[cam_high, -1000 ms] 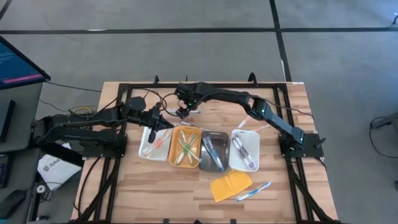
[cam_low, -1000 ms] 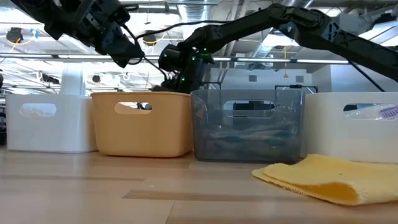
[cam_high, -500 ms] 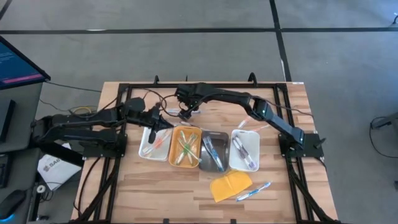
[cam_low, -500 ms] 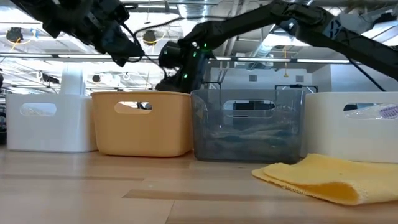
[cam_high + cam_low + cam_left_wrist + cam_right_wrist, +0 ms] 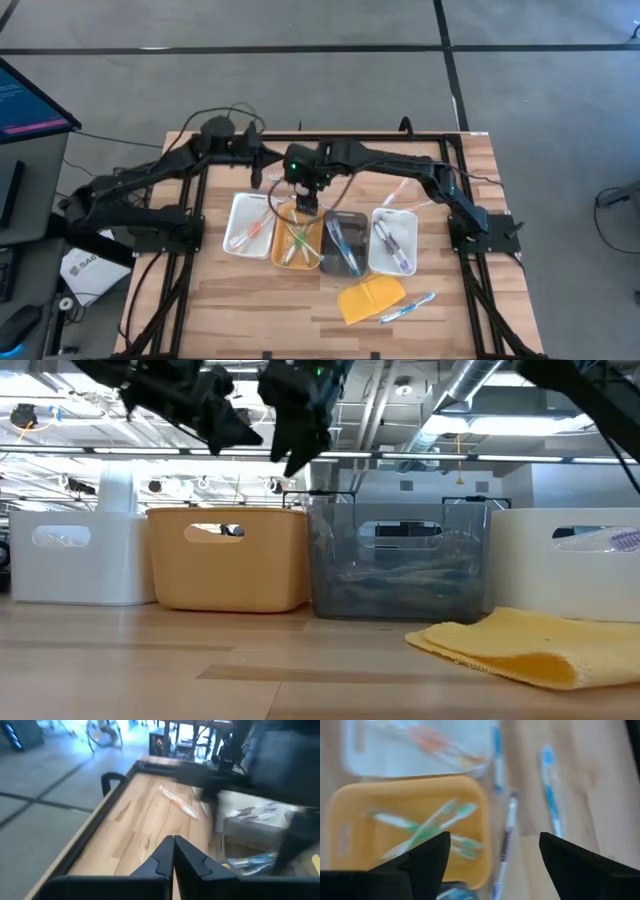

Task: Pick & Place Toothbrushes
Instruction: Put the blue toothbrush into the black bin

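- Nearest to us, at about five o'clock on the table (image 5: 250, 310), we see a yellow pad (image 5: 370, 299) with a blue toothbrush (image 5: 408, 306) lying just beside it.
- Behind that runs a row of four trays: a white tray (image 5: 244, 222) at nine o'clock holding orange toothbrushes (image 5: 257, 227), then an orange tray (image 5: 296, 238) with green toothbrushes (image 5: 299, 236), a grey tray (image 5: 343, 243), and another white tray (image 5: 393, 241) at three o'clock with toothbrushes inside.
- We find the right tool (image 5: 306, 196) hanging above the far end of the orange tray, its fingers (image 5: 425, 855) spread wide apart with nothing between them; its own camera looks down on the green toothbrushes (image 5: 427, 830) in the orange tray (image 5: 350, 820).
- In that same view we see more toothbrushes (image 5: 549, 785) lying on bare wood beside the trays.
- Farther back, near eleven o'clock, we see the left tool (image 5: 262, 165) raised above the table, its fingers (image 5: 185, 857) pressed together and empty.
- At the far edge, around one o'clock, we make out loose pinkish toothbrushes (image 5: 398, 190) on the wood.
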You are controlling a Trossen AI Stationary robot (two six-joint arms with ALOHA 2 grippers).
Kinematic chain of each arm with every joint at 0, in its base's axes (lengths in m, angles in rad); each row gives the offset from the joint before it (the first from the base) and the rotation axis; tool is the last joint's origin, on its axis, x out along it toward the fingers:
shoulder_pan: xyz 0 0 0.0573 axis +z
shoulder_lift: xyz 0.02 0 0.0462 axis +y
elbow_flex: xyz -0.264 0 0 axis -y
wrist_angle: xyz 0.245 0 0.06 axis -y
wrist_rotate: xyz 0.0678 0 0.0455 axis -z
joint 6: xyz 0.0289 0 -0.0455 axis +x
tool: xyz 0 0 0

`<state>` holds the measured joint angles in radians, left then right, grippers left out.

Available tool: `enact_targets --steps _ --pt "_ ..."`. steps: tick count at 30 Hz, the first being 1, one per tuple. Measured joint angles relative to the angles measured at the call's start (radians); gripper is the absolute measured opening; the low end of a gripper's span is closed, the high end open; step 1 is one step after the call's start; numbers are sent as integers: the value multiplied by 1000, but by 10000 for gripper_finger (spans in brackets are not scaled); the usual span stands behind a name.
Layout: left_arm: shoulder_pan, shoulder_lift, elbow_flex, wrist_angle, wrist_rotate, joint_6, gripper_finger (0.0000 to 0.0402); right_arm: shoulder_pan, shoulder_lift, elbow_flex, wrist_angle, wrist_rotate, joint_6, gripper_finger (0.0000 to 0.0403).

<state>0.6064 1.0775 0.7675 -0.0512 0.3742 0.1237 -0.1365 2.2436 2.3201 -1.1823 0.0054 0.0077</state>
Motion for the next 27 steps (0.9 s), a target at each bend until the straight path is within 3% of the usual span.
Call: enact_targets --steps 5,9,14,20,27 --pt "67 190 132 -109 100 120 3 40 -157 -244 181 -1 -30 302" --pt "83 312 209 -211 104 347 3 42 -402 -629 486 -5 21 302" --pt "78 412 224 -217 75 519 3 37 -697 -1076 946 -3 42 302" --pt "28 546 246 -227 -43 527 3 24 -912 -1410 1289 -6 -12 302" --pt "-70 725 379 -409 -323 551 3 -35 -963 -1570 1452 -6 -34 302"
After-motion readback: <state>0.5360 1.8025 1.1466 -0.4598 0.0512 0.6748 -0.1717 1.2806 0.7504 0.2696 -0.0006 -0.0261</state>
